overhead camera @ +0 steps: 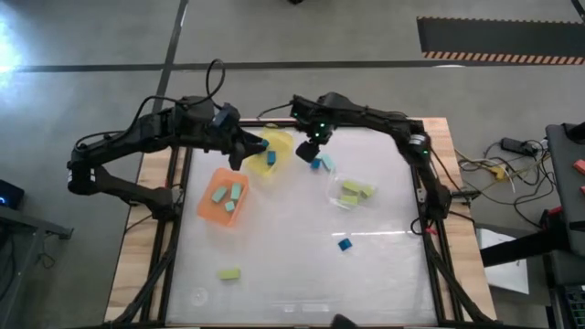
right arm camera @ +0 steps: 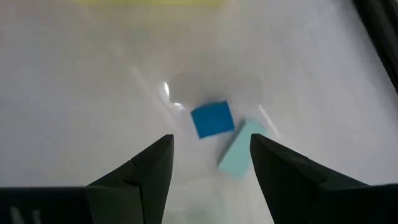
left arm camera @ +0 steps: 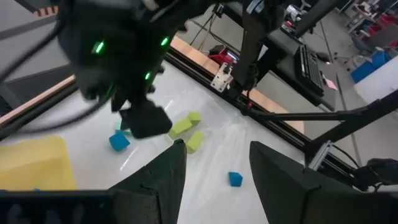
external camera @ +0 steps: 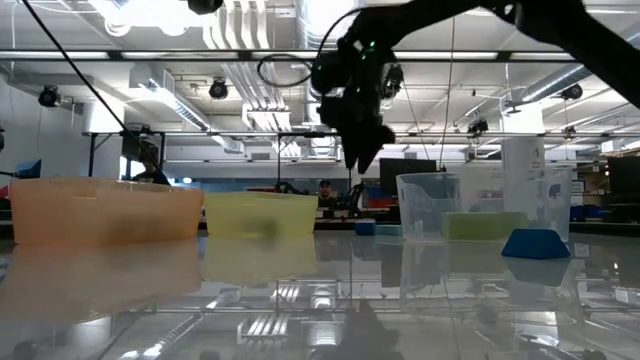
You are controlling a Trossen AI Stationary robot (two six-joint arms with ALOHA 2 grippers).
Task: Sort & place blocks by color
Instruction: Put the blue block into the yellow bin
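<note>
My right gripper [overhead camera: 311,152] [right arm camera: 211,163] is open and hangs above a dark blue block [right arm camera: 212,119] [overhead camera: 317,164] and a light teal block [right arm camera: 240,155] lying side by side on the table, right of the yellow bin [overhead camera: 277,152]. My left gripper [overhead camera: 239,153] [left arm camera: 211,168] is open and empty high above the table. A dark blue block [overhead camera: 271,158] lies in that bin. Teal blocks [overhead camera: 228,194] lie in the orange bin [overhead camera: 208,206]. Yellow-green blocks [overhead camera: 356,191] lie in the clear dish [overhead camera: 336,189]. Loose on the table are a blue block [overhead camera: 344,244] and a yellow-green block [overhead camera: 228,273].
The low view shows the orange bin [external camera: 105,212], the yellow bin [external camera: 262,214] and the clear dish [external camera: 460,205] in a row, with the right gripper [external camera: 360,140] hanging well above the table. The two arms are close together at the table's far middle. The white table top [overhead camera: 292,274] has wooden edges.
</note>
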